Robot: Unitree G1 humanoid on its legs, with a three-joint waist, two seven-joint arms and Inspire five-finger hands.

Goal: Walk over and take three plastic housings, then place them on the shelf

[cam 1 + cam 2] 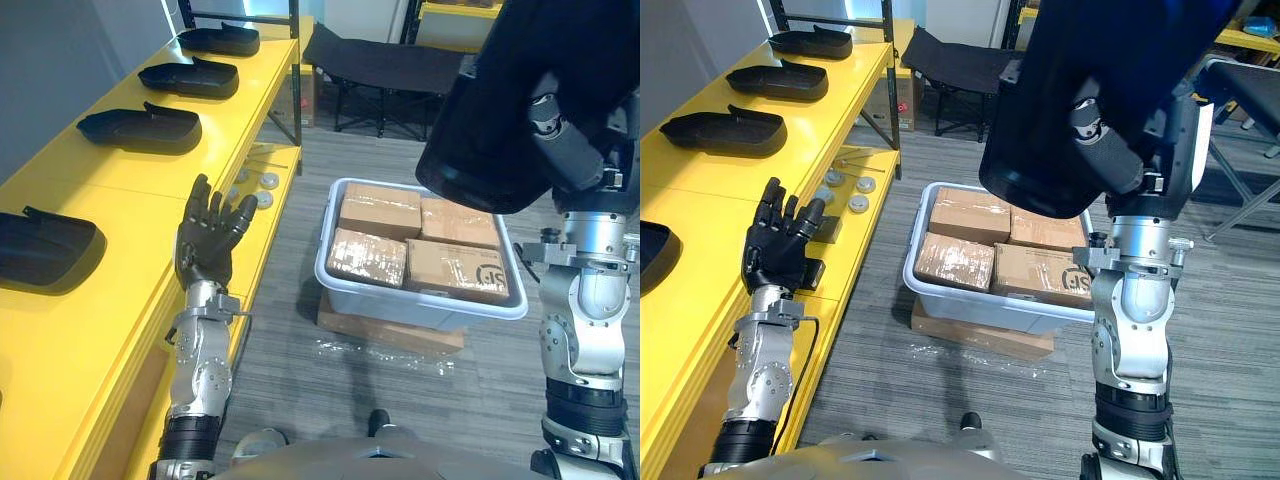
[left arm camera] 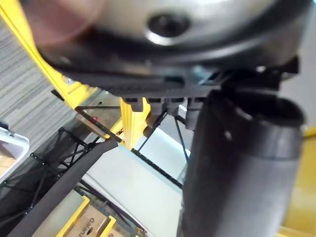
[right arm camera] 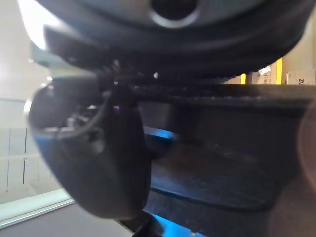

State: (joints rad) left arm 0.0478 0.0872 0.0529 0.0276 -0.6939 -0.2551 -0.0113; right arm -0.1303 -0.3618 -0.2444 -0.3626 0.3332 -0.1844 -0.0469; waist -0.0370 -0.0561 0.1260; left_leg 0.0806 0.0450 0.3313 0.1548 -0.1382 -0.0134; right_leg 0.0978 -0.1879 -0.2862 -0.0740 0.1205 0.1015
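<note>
Progress: four black plastic housings lie in a row on the yellow shelf, running from 9 o'clock up to 11 o'clock. A fifth is in the air, so the work looks well advanced but not finished.
Held housing: a large dark plastic housing hangs close to the camera at 1 to 2 o'clock, above the floor and well apart from the shelf.
Right hand: the right hand is clamped on that housing, its fingers pressed against the underside.
Left hand: the left hand stands upright at the shelf's front edge, about 8 o'clock, with fingers spread straight and nothing in it.
Left to do: judging by this, carry the held housing over to the shelf top and set it in a free gap.
Bin: a grey bin sits on the floor at 3 o'clock, resting on a flat carton.
Bin contents: four cardboard boxes packed side by side, no housing among them.
Lower shelf: a few small round discs at 11 o'clock.
</note>
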